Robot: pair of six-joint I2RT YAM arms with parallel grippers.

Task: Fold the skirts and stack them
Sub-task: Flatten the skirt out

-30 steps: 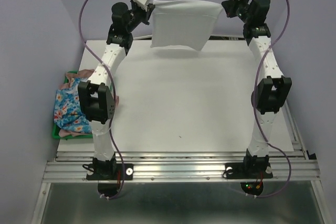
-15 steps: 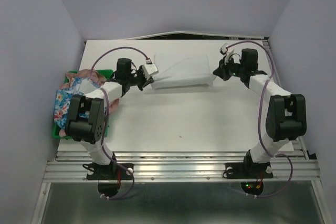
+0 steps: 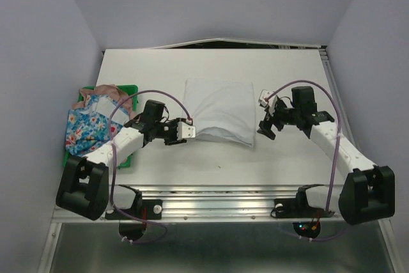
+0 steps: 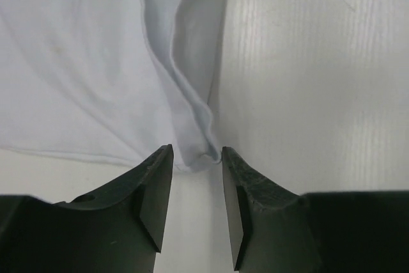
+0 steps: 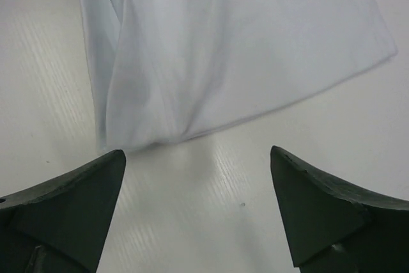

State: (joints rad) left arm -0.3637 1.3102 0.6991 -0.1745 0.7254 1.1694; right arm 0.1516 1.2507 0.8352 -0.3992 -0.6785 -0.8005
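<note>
At the middle of the table (image 3: 287, 75), the white skirt (image 3: 219, 108) is laid flat. Its near left corner is flanked by the narrowly parted, unclamped left gripper (image 3: 192, 129); the right gripper (image 3: 263, 126) is held wide open and empty beside the near right corner. The flowered skirt (image 3: 86, 129) is heaped on the green tray (image 3: 130, 89).

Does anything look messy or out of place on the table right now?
The white skirt has a ridge bunched along its near edge, by the left gripper. The floral skirt spills, unfolded, over the green tray rim.
</note>
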